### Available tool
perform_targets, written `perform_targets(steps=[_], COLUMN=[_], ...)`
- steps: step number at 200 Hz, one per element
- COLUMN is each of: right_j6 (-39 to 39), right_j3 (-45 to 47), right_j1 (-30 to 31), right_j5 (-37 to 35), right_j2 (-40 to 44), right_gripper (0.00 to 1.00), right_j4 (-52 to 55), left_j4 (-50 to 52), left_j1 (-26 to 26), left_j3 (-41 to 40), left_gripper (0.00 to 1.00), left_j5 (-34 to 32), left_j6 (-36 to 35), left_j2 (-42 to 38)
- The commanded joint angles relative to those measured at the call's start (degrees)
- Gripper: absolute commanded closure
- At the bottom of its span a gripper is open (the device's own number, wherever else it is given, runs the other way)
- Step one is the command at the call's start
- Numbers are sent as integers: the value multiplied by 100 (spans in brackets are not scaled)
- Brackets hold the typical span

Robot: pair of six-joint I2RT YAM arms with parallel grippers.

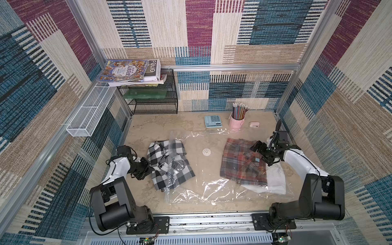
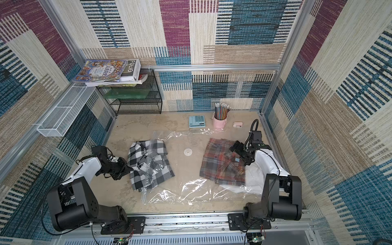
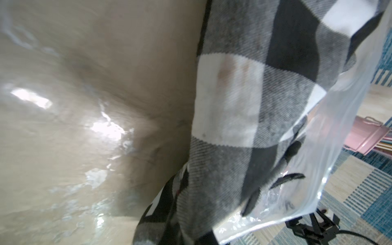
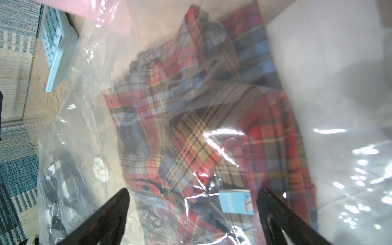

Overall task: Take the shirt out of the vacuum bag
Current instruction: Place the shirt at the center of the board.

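The vacuum bag (image 1: 212, 186) lies flat across the table (image 1: 148, 127), its round white valve (image 1: 206, 151) near the middle. On the left arm's side of the valve, the checked shirt (image 1: 157, 157) straddles the zip strip (image 1: 167, 195), partly outside the bag and partly under the clear film. The left gripper (image 1: 151, 169) is closed at the shirt's outer edge. Cloth drapes right across the left wrist view, so it very likely has a pinch of that fabric.

On the far side of the valve, towards the right arm, a plaid shirt (image 1: 241, 165) sits inside the bag. The right gripper (image 4: 191, 214) hangs just over it with jaws spread wide, holding nothing.

The checked shirt looks light, soft and floppy, so it should drag and bunch rather than slide out as one piece. The film looks thin and slippery, and will probably lift along with the cloth. A good hold is a thick fold outside the zip, while the bag is pressed down beyond the valve.
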State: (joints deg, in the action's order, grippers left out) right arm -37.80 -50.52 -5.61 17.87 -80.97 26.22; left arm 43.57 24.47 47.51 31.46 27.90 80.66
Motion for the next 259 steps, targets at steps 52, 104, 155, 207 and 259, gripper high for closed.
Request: perform_targets(steps=[52,104,155,207,259], right_j6=[60,140,196,334,358], right_j3=[-69,-178,-205,-454,-563], right_j1=[-272,-350,-336,-212,-48], right_j5=[72,59,140,99,152], right_j2=[-57,-6,-26,70,208], right_gripper=[4,4,4,4,4], right_j4=[-75,-36,-31,158,247], left_j4=[253,714,1568,2407,2964], left_j1=[326,332,92,-1335,-2297], left_j3=[23,365,1212,2076,2231], left_gripper=[100,72,2,1,3], left_j5=[-1540,-1468,-1769,-2161,-3413], left_j6=[224,72,-323,-932,-1330], left_j2=[-759,-754,-1337,-853,-172])
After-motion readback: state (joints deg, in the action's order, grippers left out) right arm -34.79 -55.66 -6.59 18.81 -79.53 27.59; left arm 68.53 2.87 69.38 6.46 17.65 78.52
